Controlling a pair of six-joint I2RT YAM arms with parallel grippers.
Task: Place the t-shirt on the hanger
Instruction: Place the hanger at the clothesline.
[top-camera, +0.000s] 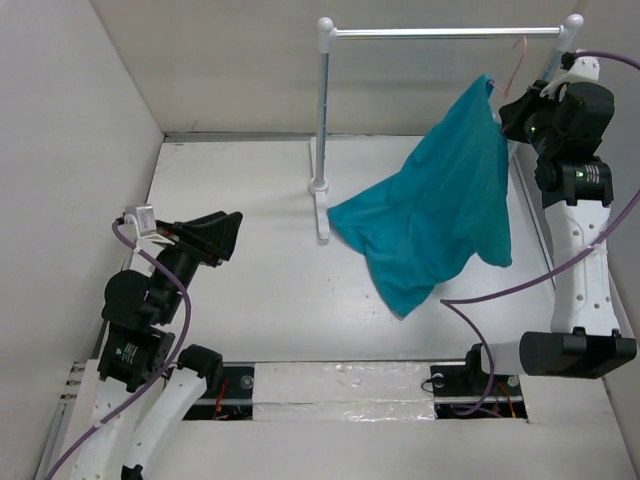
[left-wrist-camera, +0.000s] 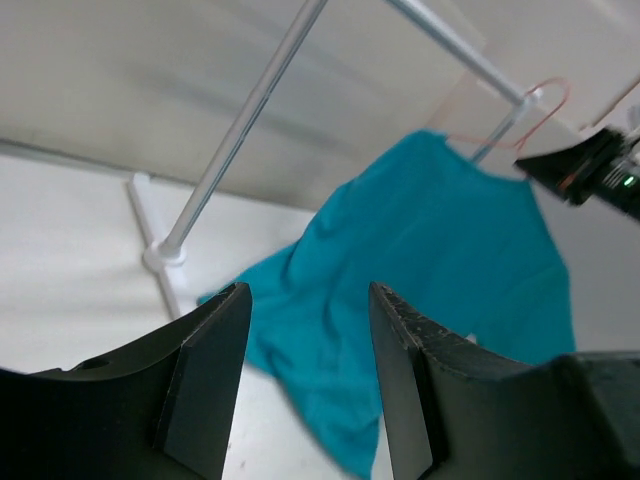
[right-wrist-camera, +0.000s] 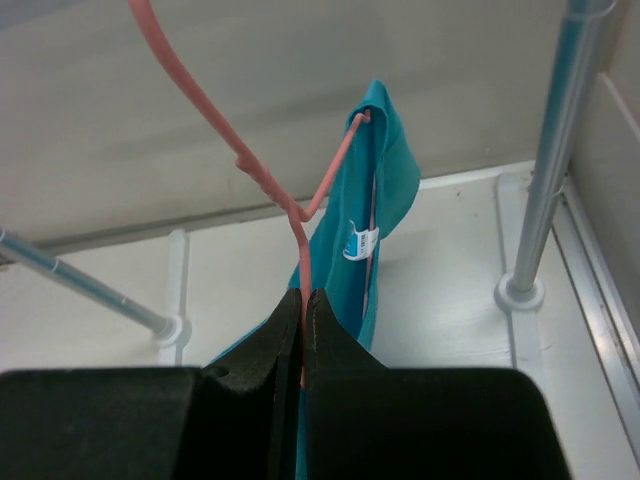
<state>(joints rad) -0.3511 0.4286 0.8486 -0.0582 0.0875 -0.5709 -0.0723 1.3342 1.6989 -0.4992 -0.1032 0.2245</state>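
White walls closed in a white table (top-camera: 240, 290) on three sides, with a white-and-silver rail (top-camera: 440, 32) on two posts standing toward the back. The teal t-shirt (top-camera: 440, 210) hung in the upper right of the overhead view, its top gathered to a point just below the rail's right end, and its body spread down and to the left toward the middle of the frame, its left edge near the foot of the rail's left post. In the right wrist view, a shoulder of the shirt sat over one end of the red-pink wire hanger (right-wrist-camera: 262, 172), with a small white label (right-wrist-camera: 360, 243) showing inside the fabric. The hanger's hook curved up to the upper left of that frame; whether it was caught on the rail could not be told. The right gripper (right-wrist-camera: 303, 295) had its fingers pressed together on the hanger's wire just below the neck. The left gripper (top-camera: 232, 228) sat at the left of the overhead frame, well apart from the shirt, its fingers spread and holding nothing.
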